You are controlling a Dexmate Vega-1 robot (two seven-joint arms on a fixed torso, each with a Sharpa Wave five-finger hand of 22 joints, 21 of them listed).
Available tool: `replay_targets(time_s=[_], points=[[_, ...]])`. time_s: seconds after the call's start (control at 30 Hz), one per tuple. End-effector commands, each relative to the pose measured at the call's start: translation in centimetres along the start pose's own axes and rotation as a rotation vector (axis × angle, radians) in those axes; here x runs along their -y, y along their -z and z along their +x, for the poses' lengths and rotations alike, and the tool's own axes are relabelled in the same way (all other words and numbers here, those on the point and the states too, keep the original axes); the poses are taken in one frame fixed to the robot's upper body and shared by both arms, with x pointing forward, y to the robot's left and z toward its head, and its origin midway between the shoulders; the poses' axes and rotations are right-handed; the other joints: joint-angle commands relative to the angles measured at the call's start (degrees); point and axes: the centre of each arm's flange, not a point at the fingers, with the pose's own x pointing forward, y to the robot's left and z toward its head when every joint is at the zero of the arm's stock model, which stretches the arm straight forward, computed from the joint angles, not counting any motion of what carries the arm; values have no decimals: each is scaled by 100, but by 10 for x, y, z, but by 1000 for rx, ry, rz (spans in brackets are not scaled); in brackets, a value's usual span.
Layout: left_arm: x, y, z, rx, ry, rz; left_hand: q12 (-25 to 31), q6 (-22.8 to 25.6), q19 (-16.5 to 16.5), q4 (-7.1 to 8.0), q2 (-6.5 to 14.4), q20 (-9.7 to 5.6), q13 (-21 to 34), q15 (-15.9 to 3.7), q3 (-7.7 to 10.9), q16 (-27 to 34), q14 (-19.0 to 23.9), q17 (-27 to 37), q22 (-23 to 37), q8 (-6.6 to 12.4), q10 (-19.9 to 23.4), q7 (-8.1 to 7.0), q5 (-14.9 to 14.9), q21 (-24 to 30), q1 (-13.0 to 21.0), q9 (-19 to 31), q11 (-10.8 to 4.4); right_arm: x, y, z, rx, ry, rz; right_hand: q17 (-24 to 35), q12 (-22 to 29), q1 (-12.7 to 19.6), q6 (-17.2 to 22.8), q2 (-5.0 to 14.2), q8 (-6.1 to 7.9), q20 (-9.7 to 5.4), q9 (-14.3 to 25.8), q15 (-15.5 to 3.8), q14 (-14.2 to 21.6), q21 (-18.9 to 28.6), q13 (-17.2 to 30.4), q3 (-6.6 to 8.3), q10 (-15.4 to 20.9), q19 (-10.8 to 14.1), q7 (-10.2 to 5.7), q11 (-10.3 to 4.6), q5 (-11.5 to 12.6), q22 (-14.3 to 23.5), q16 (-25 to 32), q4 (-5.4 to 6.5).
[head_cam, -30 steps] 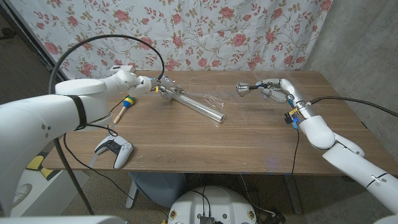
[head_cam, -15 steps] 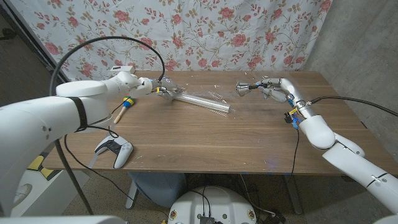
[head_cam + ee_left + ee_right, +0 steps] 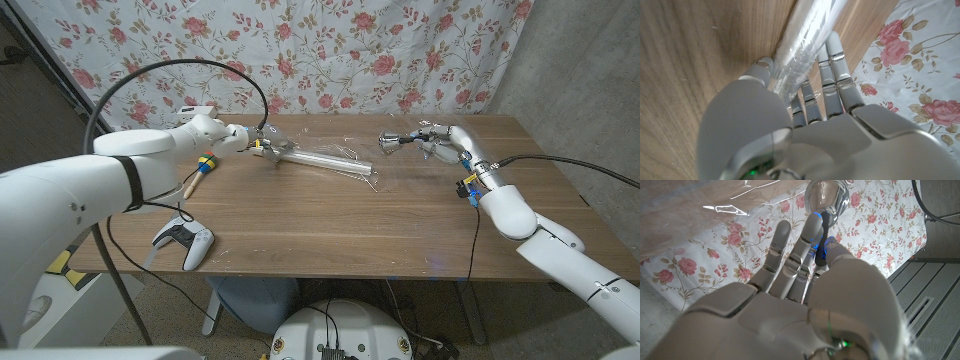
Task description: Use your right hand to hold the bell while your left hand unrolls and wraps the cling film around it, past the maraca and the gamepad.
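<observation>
Bell (image 3: pixel 391 142) pinched by right hand (image 3: pixel 432 144), lifted off the table; left hand (image 3: pixel 250 143) grips cling-film roll (image 3: pixel 320 160) by its near end, far end drooping — roll may slip or film snag before reaching bell.

A long clear roll of cling film (image 3: pixel 322 158) is lying across the wooden bench (image 3: pixel 330 225) toward its back, between a small silver bell (image 3: pixel 390 143) on its right and a wooden-handled maraca (image 3: pixel 200 171) on its left. A white gamepad (image 3: pixel 183 239) is sitting near the front left edge.
</observation>
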Motion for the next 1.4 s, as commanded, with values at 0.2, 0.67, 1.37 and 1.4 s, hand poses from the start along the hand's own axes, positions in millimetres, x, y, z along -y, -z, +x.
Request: replay_targets(time_s=[0.2,0.67,1.37,1.4], points=[[15,-23,-1,76,-1,-15,1957,414,936,-311,361,-1387,2559,-2170,-449,756,1924,1630,1235,1476,887,-464,209,354,341,1181,-940,-1,-2,-1,1,3,-2,7,-34,-46,57,18,-2,-880,14,18,40,20,33,52,39,-1,5,-39,45,7,-25,1],[18,-19,-2,42,-24,-29,772,602,305,-257,367,-872,653,-2219,-87,-1253,1048,473,-920,644,710,-511,7,-379,-848,-33,-922,0,-3,-3,1,5,-3,19,-46,-46,59,15,-3,-882,13,15,58,20,33,60,50,1,-4,-41,45,7,-19,-5],[42,-29,-9,-65,-164,-497,1735,836,744,-392,317,-1170,2110,-2212,62,-390,2073,1835,-839,1348,1138,-537,76,106,263,1005,-956,1,-6,-1,7,2,-8,25,-69,-52,54,11,-6,-883,11,17,66,22,41,67,46,1,3,-34,45,7,-26,-6],[42,-29,-9,-70,-176,-527,1759,845,747,-400,315,-1170,2136,-2212,58,-364,2094,1867,-837,1378,1181,-522,93,138,290,1052,-955,2,-6,-1,10,1,-9,23,-69,-52,52,11,-7,-883,11,16,63,21,46,68,41,0,-1,-41,45,7,-29,-7]])
